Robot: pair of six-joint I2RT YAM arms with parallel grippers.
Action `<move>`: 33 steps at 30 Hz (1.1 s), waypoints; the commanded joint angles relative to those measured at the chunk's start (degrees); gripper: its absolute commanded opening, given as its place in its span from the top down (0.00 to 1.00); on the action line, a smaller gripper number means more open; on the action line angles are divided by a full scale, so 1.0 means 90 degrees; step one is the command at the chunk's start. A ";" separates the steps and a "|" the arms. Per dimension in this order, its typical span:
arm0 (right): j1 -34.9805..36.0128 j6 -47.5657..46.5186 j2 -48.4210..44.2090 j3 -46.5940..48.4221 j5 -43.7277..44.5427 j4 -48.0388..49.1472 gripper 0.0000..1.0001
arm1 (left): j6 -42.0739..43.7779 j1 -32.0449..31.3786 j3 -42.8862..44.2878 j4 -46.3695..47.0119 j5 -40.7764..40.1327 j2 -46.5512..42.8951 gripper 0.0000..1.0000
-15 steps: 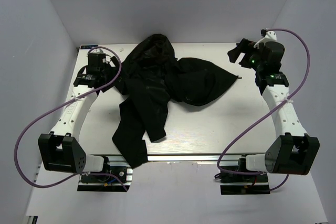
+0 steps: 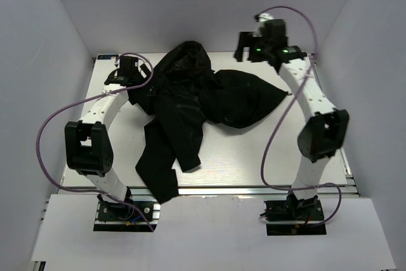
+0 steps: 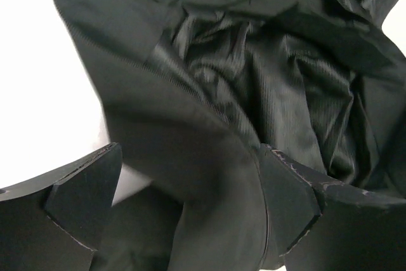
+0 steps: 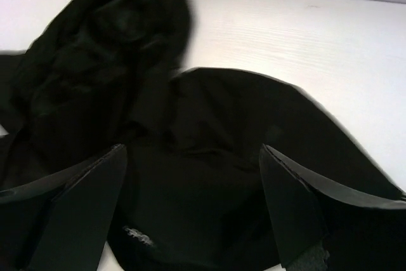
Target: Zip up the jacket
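The black jacket [image 2: 196,99] lies crumpled at the middle and back of the white table [image 2: 254,157], with one sleeve [image 2: 155,176] trailing over the front edge. My left gripper [image 2: 130,71] is at the jacket's left edge. In the left wrist view it [image 3: 189,157] stands open, with a thick fold of the jacket [image 3: 254,74] lying below its fingers. My right gripper [image 2: 244,47] hovers over the jacket's back right part. In the right wrist view it [image 4: 192,153] is open above the dark jacket [image 4: 209,125], where a small light mark [image 4: 136,236] shows.
White walls close in the table on the left, back and right. Purple cables [image 2: 47,131] loop beside each arm. A small metal piece [image 2: 290,92] sticks out at the jacket's right tip. Bare table surface shows in front right of the jacket.
Both arms have stretched toward the back of the table. The left gripper has reached the jacket's left edge. The right gripper swung left and back, over the jacket.
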 commanded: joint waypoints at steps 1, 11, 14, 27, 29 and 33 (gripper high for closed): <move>0.0606 -0.0172 0.0811 0.1275 -0.0155 -0.0609 0.11 | -0.0110 0.0195 0.0359 0.0345 0.0167 0.0362 0.02; 0.1330 0.0873 0.3331 0.2785 -0.0436 0.0669 0.11 | 0.0017 0.0439 0.0828 0.0618 0.0616 0.1866 0.02; 0.1398 0.1069 0.3751 0.2823 -0.0788 0.0855 0.11 | 0.0124 0.0439 0.1003 0.0697 0.0996 0.2219 0.02; 0.1672 0.0710 0.3803 0.2619 -0.0957 0.1675 1.00 | 0.0369 0.0439 0.1072 0.2679 0.2805 0.3002 1.00; 0.1614 0.0474 0.3463 0.2686 -0.0626 0.1666 1.00 | 0.0476 0.0439 0.1101 0.3009 0.2756 0.2575 1.00; 0.1233 0.0376 0.2749 0.2746 -0.0458 0.1588 1.00 | 0.0710 0.0410 0.1257 0.3528 0.2785 0.1656 1.00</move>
